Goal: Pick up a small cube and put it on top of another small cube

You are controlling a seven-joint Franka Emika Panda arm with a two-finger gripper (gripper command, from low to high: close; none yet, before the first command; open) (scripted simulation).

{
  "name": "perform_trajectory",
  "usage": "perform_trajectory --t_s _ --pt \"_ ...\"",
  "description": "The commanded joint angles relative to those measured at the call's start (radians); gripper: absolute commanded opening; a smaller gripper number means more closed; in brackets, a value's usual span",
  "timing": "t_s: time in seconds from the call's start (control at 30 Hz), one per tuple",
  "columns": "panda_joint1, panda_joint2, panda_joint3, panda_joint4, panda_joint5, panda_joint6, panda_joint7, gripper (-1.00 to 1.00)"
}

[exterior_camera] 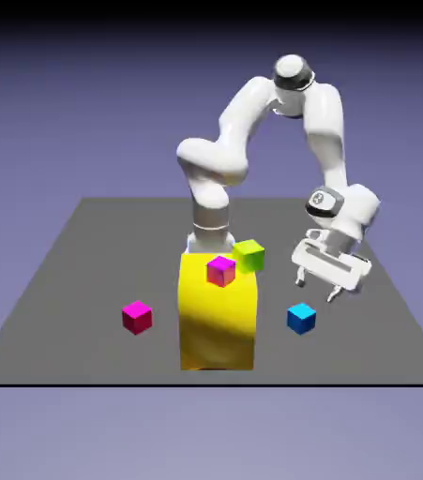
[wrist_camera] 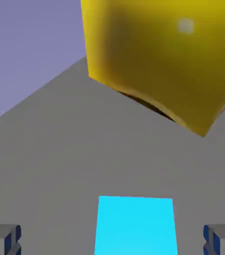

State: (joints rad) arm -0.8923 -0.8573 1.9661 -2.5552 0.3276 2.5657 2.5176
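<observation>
The fingers stand wide apart, holding nothing. Flat-coloured, sharp-edged, the blue cube sits on the matt grey worktop, near them; the hand view's bottom edge cuts it off. The smooth yellow block has a curved lower edge. No writing is legible.

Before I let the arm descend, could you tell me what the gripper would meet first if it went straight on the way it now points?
Most likely the small bright blue cube, which shows between the open fingertips, though depth is hard to judge.
</observation>
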Motion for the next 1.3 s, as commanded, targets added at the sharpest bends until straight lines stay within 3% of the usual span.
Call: perform_trajectory --t_s 0.0,0.2,0.23,0.5,1.27 --pt "0.000 0.000 0.000 0.000 0.000 0.000 0.000 0.00" --pt "-0.217 -0.076 0.203 0.023 0.068 0.168 -0.023 0.00" --pt "-0.217 -0.076 0.203 0.023 0.068 0.168 -0.023 -1.00" --pt "0.037 0.001 -0.007 0.018 -0.017 -0.012 -0.012 -1.00" --pt "-0.373 0.041 -0.425 0.557 -0.100 -1.009 0.295 -1.00"
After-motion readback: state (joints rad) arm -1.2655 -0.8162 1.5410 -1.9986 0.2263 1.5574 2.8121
